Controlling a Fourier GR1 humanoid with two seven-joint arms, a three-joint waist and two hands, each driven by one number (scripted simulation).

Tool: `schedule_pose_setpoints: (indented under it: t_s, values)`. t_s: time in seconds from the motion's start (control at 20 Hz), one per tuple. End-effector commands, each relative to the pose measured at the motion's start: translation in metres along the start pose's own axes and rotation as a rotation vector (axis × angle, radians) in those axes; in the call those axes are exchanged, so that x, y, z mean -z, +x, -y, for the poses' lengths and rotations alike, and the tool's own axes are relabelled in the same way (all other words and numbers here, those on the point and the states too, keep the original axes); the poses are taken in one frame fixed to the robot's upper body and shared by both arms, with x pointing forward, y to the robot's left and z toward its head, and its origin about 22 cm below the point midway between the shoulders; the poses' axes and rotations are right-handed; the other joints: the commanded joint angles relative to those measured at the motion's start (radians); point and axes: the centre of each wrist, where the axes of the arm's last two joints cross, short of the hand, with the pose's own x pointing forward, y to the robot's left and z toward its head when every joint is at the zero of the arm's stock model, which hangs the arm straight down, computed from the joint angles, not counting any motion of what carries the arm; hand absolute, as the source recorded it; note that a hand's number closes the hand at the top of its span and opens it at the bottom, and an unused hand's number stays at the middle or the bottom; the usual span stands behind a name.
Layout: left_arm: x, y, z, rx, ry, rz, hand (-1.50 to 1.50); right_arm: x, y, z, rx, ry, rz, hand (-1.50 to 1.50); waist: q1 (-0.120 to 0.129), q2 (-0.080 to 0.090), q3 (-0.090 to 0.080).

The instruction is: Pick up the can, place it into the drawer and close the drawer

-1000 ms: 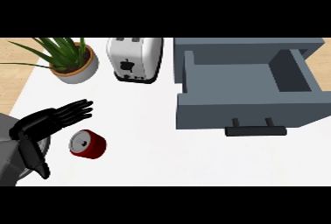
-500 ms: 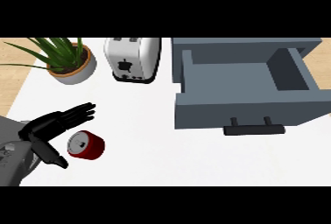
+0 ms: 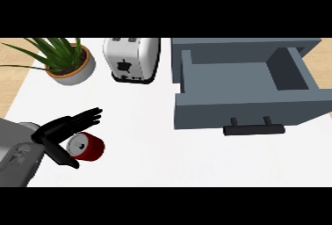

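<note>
The left hand sat low at the left of the counter, fingers straight and spread, thumb reaching down past the can. The red can lay on its side, touching that hand, not yet gripped. Well to the right, the grey drawer stood pulled open, handle toward the robot. Behind were a toaster and a potted plant.

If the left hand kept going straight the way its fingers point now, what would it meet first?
The left hand points up and to the right, passing above the can. Along that line the white counter looks free until roughly the open drawer; depth is unclear.
</note>
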Motion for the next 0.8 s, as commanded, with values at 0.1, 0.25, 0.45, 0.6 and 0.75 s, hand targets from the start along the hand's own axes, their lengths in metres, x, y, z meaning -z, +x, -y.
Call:
schedule_pose_setpoints:
  t_s: [0.1,0.25,0.45,0.6,0.75]
  values:
    - [0.015,-0.021,0.015,-0.091,-0.146,0.081,-1.50,0.000,0.006,0.001,-0.003,-0.015,0.011,-1.50,0.001,0.000,-0.001]
    - [0.007,-0.030,0.018,-0.119,-0.154,0.089,-1.50,0.001,0.007,0.002,-0.005,-0.017,0.001,-1.50,0.006,0.000,-0.001]
    - [0.024,-0.044,0.035,-0.181,-0.154,0.084,-1.50,0.001,0.005,0.003,-0.020,-0.008,-0.013,-1.50,0.006,0.000,0.000]
    - [0.031,-0.027,0.022,-0.182,-0.158,0.109,1.50,-0.008,0.011,-0.011,0.011,0.016,-0.016,-1.50,-0.006,-0.001,-0.001]
    - [0.025,-0.020,0.012,-0.213,-0.237,0.041,1.50,-0.008,0.010,-0.004,-0.001,0.031,-0.021,-1.50,-0.009,-0.001,0.000]
